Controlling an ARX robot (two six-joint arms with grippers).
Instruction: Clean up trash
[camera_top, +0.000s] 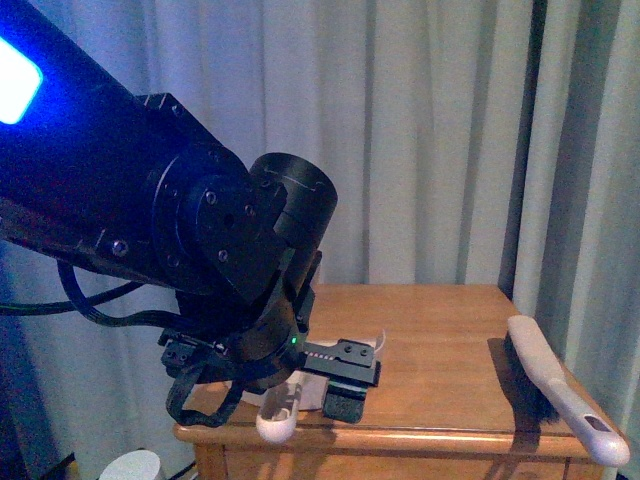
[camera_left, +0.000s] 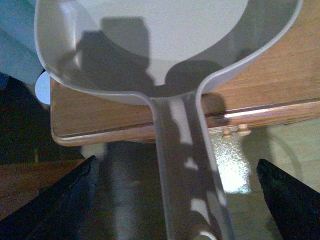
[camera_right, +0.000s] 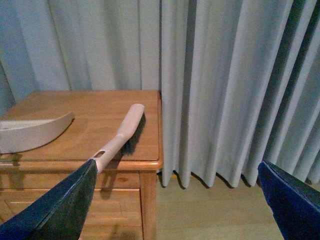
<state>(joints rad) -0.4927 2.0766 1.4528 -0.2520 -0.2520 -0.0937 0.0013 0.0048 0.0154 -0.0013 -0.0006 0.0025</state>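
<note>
Along the lower edge of the left wrist view, the left gripper (camera_left: 176, 167) stands with its two dark fingers (camera_left: 65, 200) wide apart, each cut off by the frame. Between them, touching neither, runs the handle of the pale dustpan (camera_left: 150, 60). Its scoop lies on the desk (camera_left: 280, 85) and is cropped at the top, and shadows blot its inside. Low in the right wrist view, the right gripper (camera_right: 176, 167) is likewise spread, with nothing between its fingers; beyond lie the desk, curtains and floor (camera_right: 210, 215). Filling the left half of the front view, the left arm (camera_top: 200, 230) hides the desk's left part. Only the handle's rounded tip and parts of the scoop show around it at lower centre. At lower right, a brush (camera_top: 560, 395) lies along the desk's right edge, its handle end jutting past the front rim. The trash cannot be made out in any view; whether it sits behind the arm or in the shadowed scoop I cannot tell. Pale curtains (camera_top: 430, 140) hang behind.
</note>
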